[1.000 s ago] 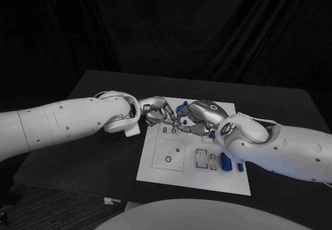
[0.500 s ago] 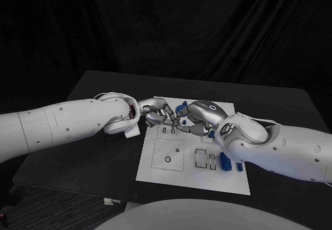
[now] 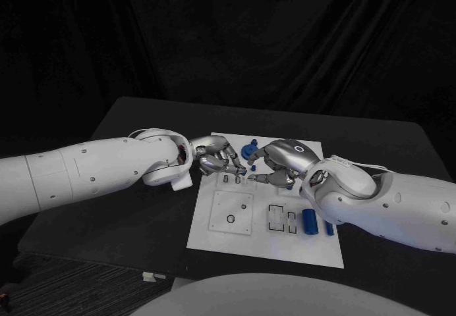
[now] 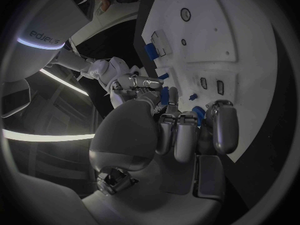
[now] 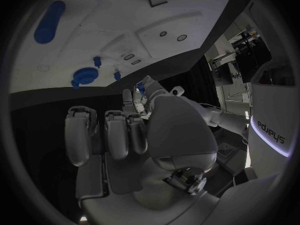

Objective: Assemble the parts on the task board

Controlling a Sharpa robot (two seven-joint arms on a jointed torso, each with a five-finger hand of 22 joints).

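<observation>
On the near right of the task board (image 3: 228, 240) a blue cylinder (image 3: 311, 220) lies flat beside the rectangular slots. Farther back, over the board's far end, the left hand (image 3: 217, 157) and right hand (image 3: 277, 164) hover close together, fingers curled inward; whether either pinches a part cannot be told. A round blue part (image 5: 84, 76) sits at the board's far edge between the hands, with small blue pegs (image 5: 116, 75) beside it.
</observation>
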